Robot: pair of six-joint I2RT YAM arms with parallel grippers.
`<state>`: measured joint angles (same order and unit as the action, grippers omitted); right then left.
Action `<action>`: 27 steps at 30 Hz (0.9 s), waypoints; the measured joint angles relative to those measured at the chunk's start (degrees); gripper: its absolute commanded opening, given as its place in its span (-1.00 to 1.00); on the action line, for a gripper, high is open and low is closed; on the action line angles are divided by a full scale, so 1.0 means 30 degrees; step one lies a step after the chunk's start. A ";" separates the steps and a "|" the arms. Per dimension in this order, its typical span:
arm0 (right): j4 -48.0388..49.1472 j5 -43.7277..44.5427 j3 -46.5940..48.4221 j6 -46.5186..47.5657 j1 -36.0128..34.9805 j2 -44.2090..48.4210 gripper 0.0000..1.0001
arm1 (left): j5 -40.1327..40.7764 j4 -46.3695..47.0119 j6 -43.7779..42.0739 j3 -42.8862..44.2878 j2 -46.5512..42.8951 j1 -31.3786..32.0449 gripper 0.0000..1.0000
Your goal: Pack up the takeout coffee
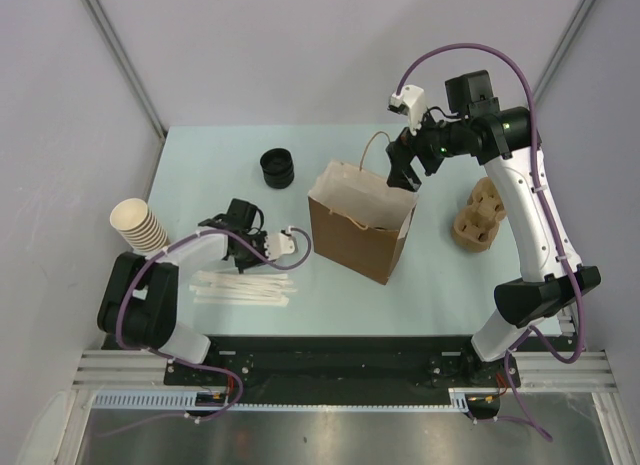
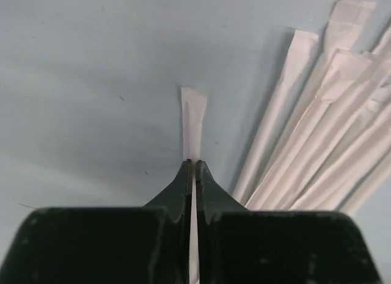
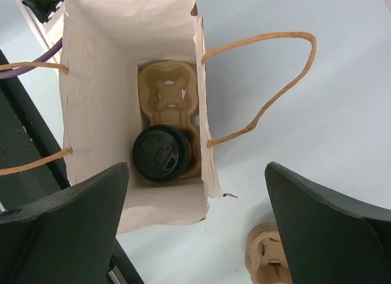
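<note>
**Top view.** Paper bag (image 1: 352, 243) is standing open at the centre of the table (image 1: 200, 155); its white inner walls are showing from here. Right gripper (image 1: 405, 175) is hanging over the bag's 1 o'clock corner. Spare tray (image 1: 480, 217) is lying at 3 o'clock from the bag, apart from it. Black lids (image 1: 278, 169) are sitting stacked at 11 o'clock. Cream cups (image 1: 140, 223) are leaning in a stack at the table's 9 o'clock edge. Left gripper (image 1: 258, 257) is reaching low at 9 o'clock of the bag, just above the straws (image 1: 240, 287), which are lying in a loose row at 7 o'clock.

**Left wrist view.** Left gripper's fingers are pressing together, pinching one wrapped straw (image 2: 193, 119). The straw's flat end is sticking out toward 12 o'clock over the table. The other straws are fanning out at 2 to 3 o'clock, beside the pinched one.

**Right wrist view.** Camera is looking straight down into the bag. Right gripper's fingers are standing spread wide at 7 and 5 o'clock, gripping nothing. Coffee cup (image 3: 162, 152), black lid up, is sitting in the near pocket of a tray (image 3: 168, 91) on the bag's floor. The tray's other pocket, at 12 o'clock of the cup, is showing bare. One cord handle (image 3: 269, 76) is looping out toward 3 o'clock. The spare tray is peeking in at 5 o'clock on the table.
</note>
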<state>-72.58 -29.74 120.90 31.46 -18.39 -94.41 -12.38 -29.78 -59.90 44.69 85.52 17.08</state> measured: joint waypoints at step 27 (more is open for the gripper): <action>0.1319 -0.0182 0.0226 -0.2098 0.0597 0.0379 0.99 | -0.4197 -0.7431 0.5180 1.4331 -0.1144 -0.0627 -1.00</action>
<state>-68.62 -30.28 121.58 25.17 -16.60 -93.27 -24.97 -52.07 -44.36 87.68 82.08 15.20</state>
